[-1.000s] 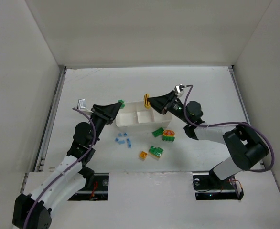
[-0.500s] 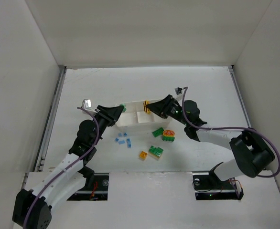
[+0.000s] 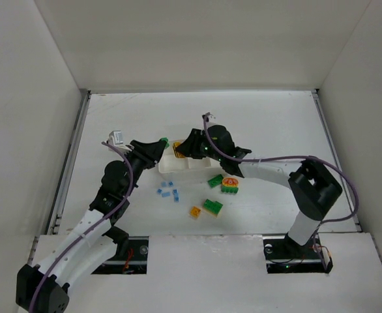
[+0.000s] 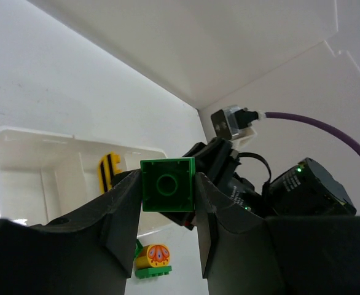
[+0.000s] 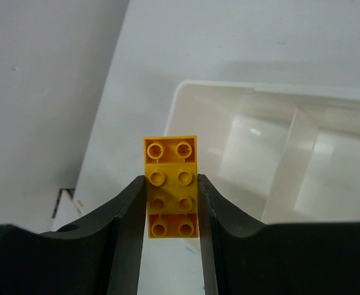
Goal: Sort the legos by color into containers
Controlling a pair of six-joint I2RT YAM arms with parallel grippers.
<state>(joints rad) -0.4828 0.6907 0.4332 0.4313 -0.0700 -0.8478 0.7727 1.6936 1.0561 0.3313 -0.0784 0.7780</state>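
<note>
My left gripper [image 3: 159, 145] is shut on a green lego [image 4: 168, 183], held above the table just left of the white tray's [image 3: 190, 167] left end. My right gripper [image 3: 180, 149] is shut on a yellow lego [image 5: 171, 161] with its studs facing the camera, over the left end of the tray [image 5: 272, 98]. The two grippers nearly meet; the left wrist view shows the right gripper's black body [image 4: 229, 178] right behind the green lego. On the table in front of the tray lie light blue legos [image 3: 168, 190], green ones [image 3: 214, 180] and an orange one [image 3: 195, 211]. The tray compartments that show look empty.
A flower-printed orange piece on a green base [image 3: 230, 185] lies near the tray's right front corner. Another green lego [image 3: 212, 207] sits beside the orange one. The right arm stretches across the tray's back. White walls enclose the table on three sides.
The right arm has swung left along the tray, carrying the yellow lego from the middle to the left end. The left gripper with the green lego has barely shifted.
</note>
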